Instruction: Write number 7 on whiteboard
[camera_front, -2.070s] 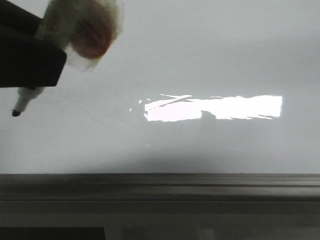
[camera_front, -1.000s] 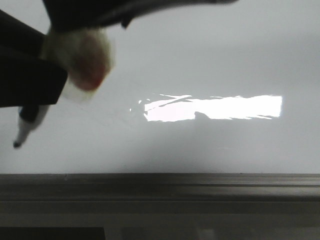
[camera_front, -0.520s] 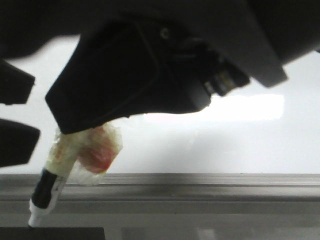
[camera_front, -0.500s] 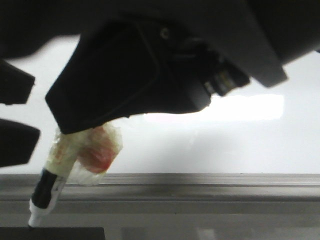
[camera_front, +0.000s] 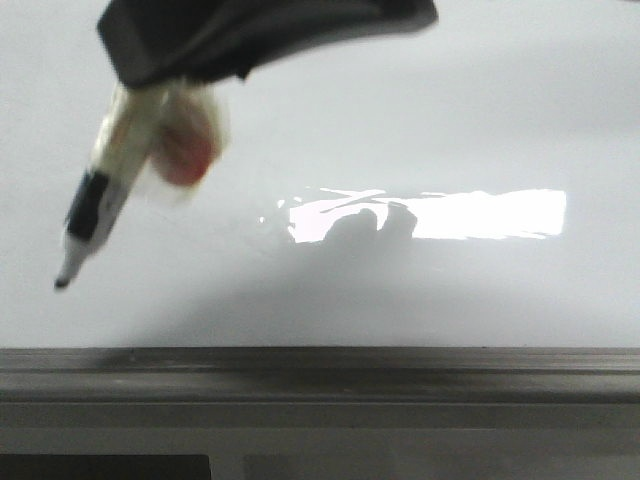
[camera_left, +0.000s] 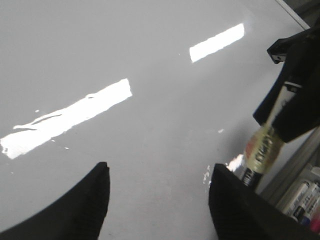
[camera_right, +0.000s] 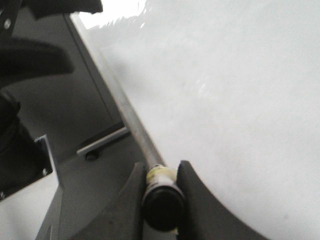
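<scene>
- One marker (camera_front: 95, 205) hangs at the left of the front view, slanting down to the left: a white barrel with a black band, wrapped higher up in yellowish tape with a reddish blob, ending in a small dark tip.
- Its tip sits over the board; whether it touches the surface cannot be told.
- The right gripper (camera_right: 161, 172) is clenched on the marker, its two dark curved fingers (camera_right: 132, 192) pressing either side of the round black end of the barrel.
- The left gripper (camera_left: 159, 200) is spread wide with nothing between its textured black fingers (camera_left: 87, 210), hovering over bare board.
- The whiteboard (camera_front: 450, 110) is glossy, pale grey-white and flat, filling most of each view; no drawn stroke of the number 7 shows on it.
- A bright rectangular reflection (camera_front: 480, 215) lies across its middle, with a soft shadow biting into its left part.
- A dark grey ledge (camera_front: 400, 375) runs along the board's lower edge.
</scene>
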